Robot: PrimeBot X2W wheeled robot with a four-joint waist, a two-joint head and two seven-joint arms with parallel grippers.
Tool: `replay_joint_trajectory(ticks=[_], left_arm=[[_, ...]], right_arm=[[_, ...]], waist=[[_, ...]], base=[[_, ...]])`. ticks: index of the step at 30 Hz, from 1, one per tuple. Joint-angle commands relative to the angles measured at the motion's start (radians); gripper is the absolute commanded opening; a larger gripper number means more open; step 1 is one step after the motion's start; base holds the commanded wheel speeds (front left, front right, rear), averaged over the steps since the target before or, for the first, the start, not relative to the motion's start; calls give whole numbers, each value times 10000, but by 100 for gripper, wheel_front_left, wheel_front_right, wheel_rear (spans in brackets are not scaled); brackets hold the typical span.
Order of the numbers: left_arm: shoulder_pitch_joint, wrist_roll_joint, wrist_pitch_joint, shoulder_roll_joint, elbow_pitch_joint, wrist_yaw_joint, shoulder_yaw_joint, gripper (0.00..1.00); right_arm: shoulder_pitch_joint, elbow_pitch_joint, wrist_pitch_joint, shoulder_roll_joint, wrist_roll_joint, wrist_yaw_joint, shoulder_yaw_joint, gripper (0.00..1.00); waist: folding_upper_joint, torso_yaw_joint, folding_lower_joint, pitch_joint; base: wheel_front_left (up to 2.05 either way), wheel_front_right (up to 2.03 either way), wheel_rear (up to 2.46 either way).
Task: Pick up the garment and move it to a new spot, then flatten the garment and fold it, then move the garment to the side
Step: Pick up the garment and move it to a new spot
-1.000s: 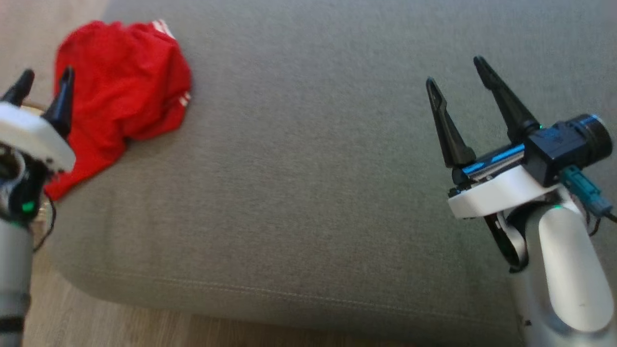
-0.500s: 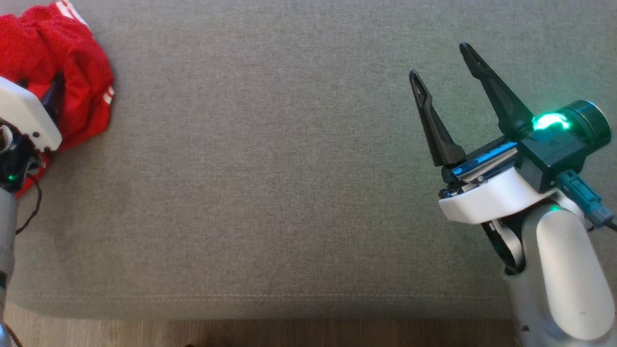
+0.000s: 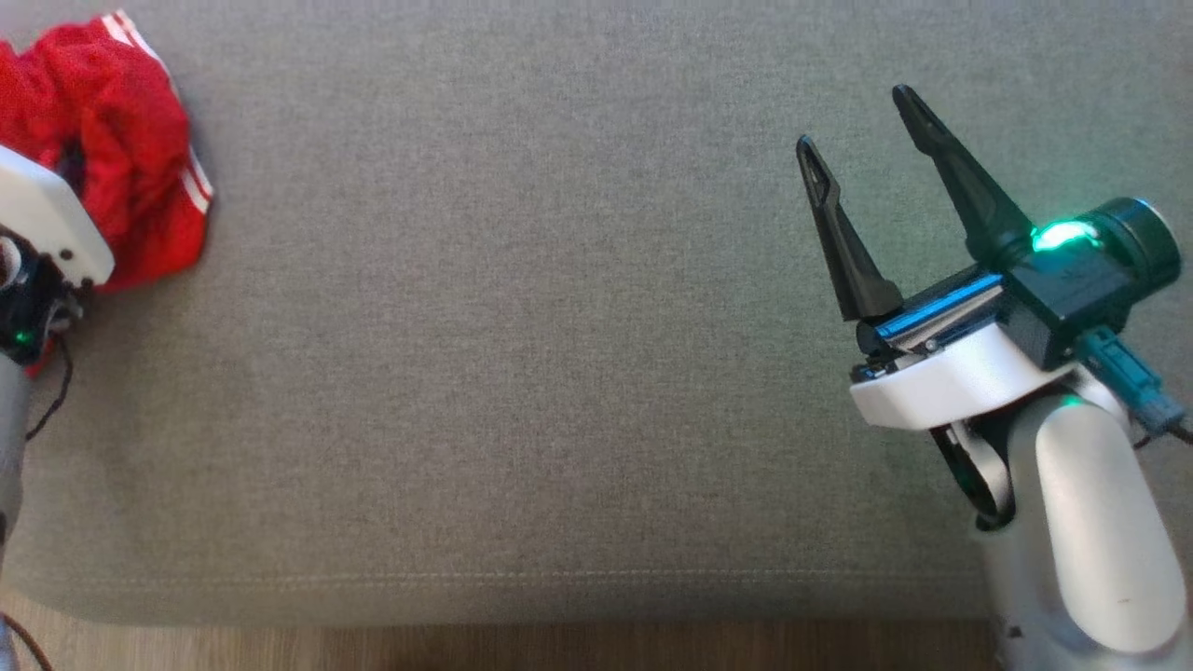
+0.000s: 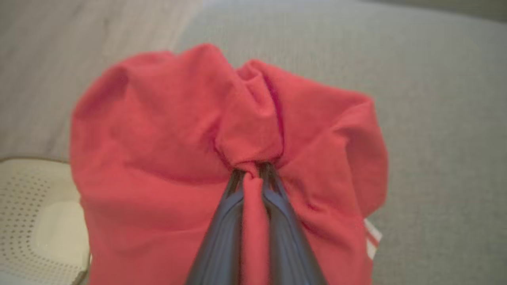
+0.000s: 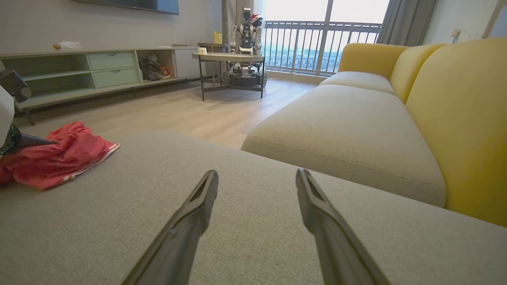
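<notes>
Far left — garment [image 3: 130, 158] bunched, axis unclear.

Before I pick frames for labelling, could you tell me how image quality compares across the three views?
Head view: sharp, a green lamp tinting the grey cushion around it. Left wrist view: soft and washed out, the red garment and the fingers blurred. Right wrist view: crisp, but the balcony window is blown out.

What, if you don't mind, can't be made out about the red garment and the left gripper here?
- Head view: red garment cut off by the left edge; white wrist housing hides the fingers.
- Left wrist view: left gripper tips buried in bunched, blurred cloth; garment type unclear.
</notes>
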Motion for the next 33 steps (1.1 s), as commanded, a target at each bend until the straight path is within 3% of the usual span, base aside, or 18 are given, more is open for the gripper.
replay_joint_trajectory(ticks=[1, 8, 17, 27, 33], left_arm=[[-355, -94, -656, 748, -388, 12, 184, 0], [-495, -914, -2789, 868, -1861, 12, 69, 0], [-94, -1518, -3098, 655, -4312, 98, -176, 0], [673, -1843, -2549, -762, -8040, 1385, -662, 0], [1023, -1631, -2718, -1529, -9045, 1922, -1137, 0]], right_arm=[[-112, -196, -125, 72, 71, -4, 206, 100], [22, 400, -554, 72, 593, -4, 116, 100], [313, 1384, -1171, 72, 1391, -4, -71, 100], [236, 1640, -1511, 72, 1796, -4, -316, 100], [25, 1721, -1698, 72, 2082, -4, -260, 100]], waist=[[0, 37, 0, -292], [0, 6, 0, -1443], [0, -499, 0, -2945], [0, -1630, 0, -3191], [0, -2574, 0, -2938]], base=[[0, 0, 0], [0, 0, 0], [0, 0, 0], [0, 0, 0], [0, 0, 0]])
